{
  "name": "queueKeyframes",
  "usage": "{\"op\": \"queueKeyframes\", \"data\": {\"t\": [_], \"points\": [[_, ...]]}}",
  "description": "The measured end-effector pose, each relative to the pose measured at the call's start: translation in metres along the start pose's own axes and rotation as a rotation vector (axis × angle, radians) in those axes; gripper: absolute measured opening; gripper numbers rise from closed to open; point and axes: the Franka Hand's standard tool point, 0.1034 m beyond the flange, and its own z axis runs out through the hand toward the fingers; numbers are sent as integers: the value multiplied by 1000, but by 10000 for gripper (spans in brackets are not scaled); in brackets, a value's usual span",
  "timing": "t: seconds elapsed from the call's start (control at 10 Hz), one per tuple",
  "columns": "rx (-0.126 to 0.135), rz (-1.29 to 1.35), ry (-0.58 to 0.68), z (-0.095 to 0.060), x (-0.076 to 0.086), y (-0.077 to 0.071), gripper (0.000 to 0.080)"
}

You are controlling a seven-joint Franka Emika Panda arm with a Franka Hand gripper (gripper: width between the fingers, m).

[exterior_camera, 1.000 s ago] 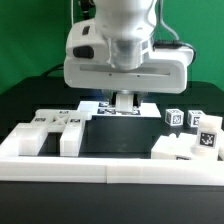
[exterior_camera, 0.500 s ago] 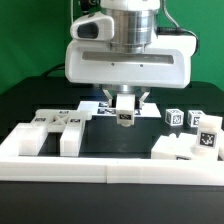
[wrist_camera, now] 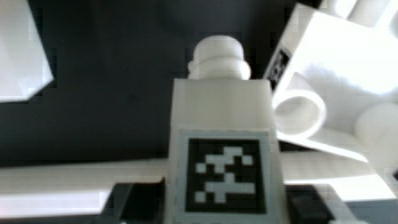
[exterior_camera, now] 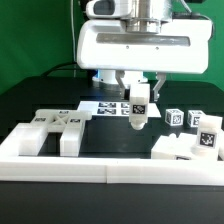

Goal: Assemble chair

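STATE: your end effector (exterior_camera: 138, 97) is clamped on a tagged chair leg (exterior_camera: 139, 109), held above the surface (exterior_camera: 120, 140) | PARTS: slab (exterior_camera: 55, 128) on the exterior view's right, blocks (exterior_camera: 190, 142) on the exterior view's right | RISK: leg twists in the jaws and you jam its peg (wrist_camera: 217, 55) off-hole.

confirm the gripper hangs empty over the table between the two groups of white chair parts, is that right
Not empty: the gripper is shut on a tagged white chair leg, plainest in the wrist view. The rest is right: it hangs over the table between the two groups of chair parts.
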Motion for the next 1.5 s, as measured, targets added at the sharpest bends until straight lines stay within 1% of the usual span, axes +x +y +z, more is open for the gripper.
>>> {"op": "queueKeyframes", "data": {"t": [0.2,0.4,0.5,0.7,0.8,0.9,1.0,1.2,1.3,1.4,1.5], "points": [[-17,-7,131,1,1,4,291],[-26,-12,197,2,0,5,291],[-20,-12,188,1,2,1,291],[-7,-29,201,-1,14,-15,291],[-1,-39,213,3,18,-29,291],[0,-62,217,7,18,-40,291],[-5,-70,236,7,19,-36,291],[-6,-71,239,7,18,-36,291],[-13,-75,321,4,23,-34,291],[-23,-81,409,3,22,-32,291],[-26,-86,393,13,11,-32,291]]}}
